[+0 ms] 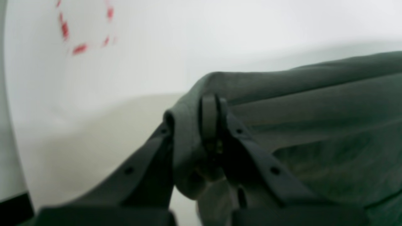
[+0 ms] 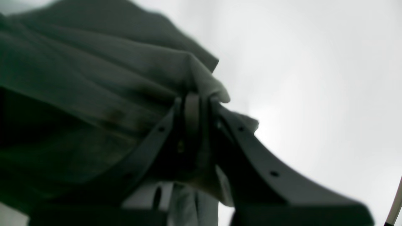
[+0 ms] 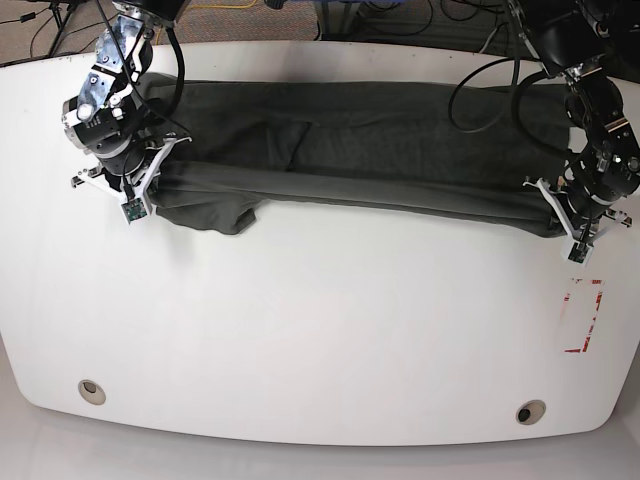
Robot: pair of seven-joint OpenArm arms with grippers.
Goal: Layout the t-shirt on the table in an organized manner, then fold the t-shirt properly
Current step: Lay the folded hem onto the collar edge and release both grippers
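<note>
The dark charcoal t-shirt [image 3: 350, 150] is stretched as a long wrinkled band across the far half of the white table [image 3: 320, 330]. My left gripper [image 3: 560, 215] holds its end on the base view's right. In the left wrist view, this gripper [image 1: 213, 103] is shut on a bunched fold of the t-shirt [image 1: 314, 110]. My right gripper [image 3: 150, 172] is at the other end. The right wrist view has it [image 2: 194, 100] shut on a corner of the t-shirt [image 2: 78, 78]. A flap [image 3: 205, 212] hangs toward the front near the right gripper.
A red-and-white sticker [image 3: 583, 315] lies on the table just in front of the left gripper; its red marks [image 1: 78, 31] show in the left wrist view. Two round grommet holes [image 3: 91, 391] [image 3: 530, 411] sit near the front edge. Cables [image 3: 480, 70] trail over the back edge.
</note>
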